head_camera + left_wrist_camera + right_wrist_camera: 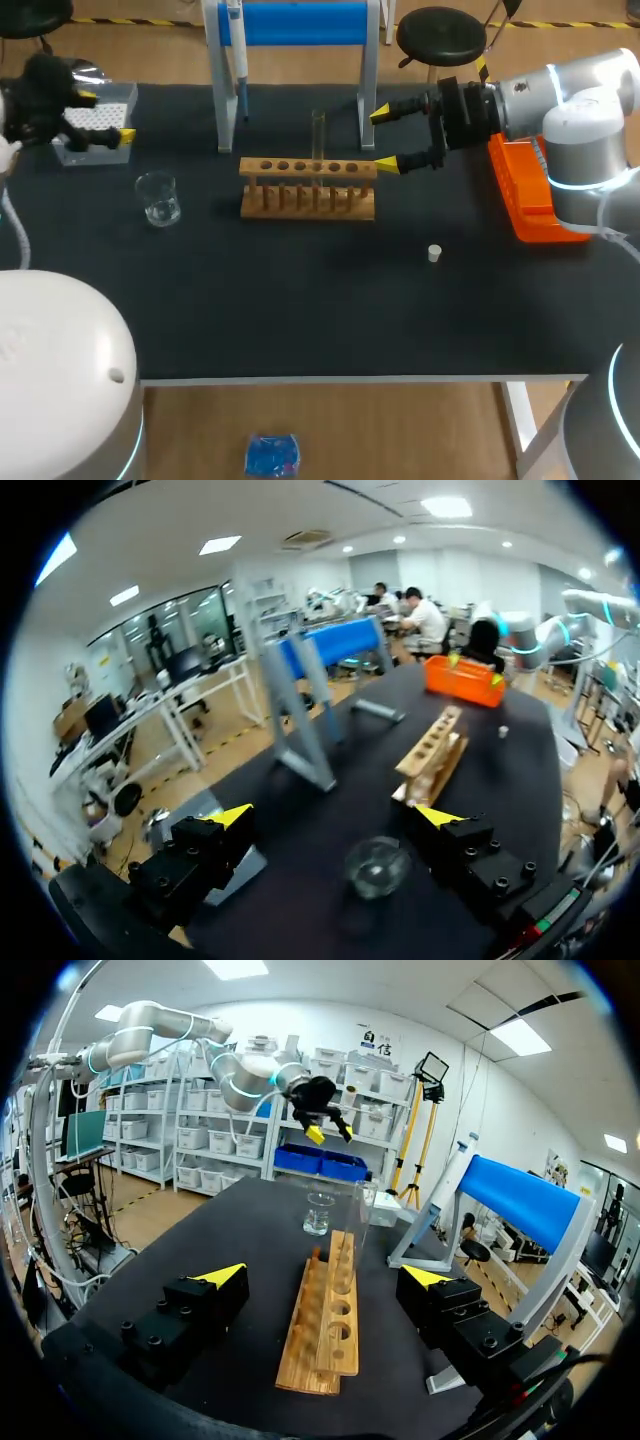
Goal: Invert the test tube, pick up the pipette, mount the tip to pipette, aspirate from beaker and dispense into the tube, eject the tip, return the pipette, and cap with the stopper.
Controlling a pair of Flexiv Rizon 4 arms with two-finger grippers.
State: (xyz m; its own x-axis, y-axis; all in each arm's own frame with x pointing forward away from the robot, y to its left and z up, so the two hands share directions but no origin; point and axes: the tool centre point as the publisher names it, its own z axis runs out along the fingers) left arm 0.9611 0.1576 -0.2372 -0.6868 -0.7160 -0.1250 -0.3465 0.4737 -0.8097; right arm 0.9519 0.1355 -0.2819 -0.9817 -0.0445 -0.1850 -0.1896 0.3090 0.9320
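**Desk:** Where is your right arm, and why there?

**Floor:** Your right gripper (385,139) hangs level over the counter (300,300). Its fingers are spread wide and aimed at the test tube (318,130), just short of it, and nothing is pinched. That stance looks set for a side grasp on the glass, ready for step one, the inversion.

**Desk:** And the tube itself?

**Floor:** It stands in the wooden rack (308,190) with its long axis straight up. In your right wrist camera it rises ahead of the open fingers. I cannot tell which end is its mouth.

**Desk:** Your left?

**Floor:** Your left gripper (105,115) hovers over the tip box (95,122) at the far left corner, fingers apart and empty. It is likely parked there to stay clear of the right arm's work. The beaker (158,197) sits well left of the rack. The stopper (434,253) lies alone on the counter to the rack's right. The pipette (240,70) hangs on the blue stand (300,25) behind.
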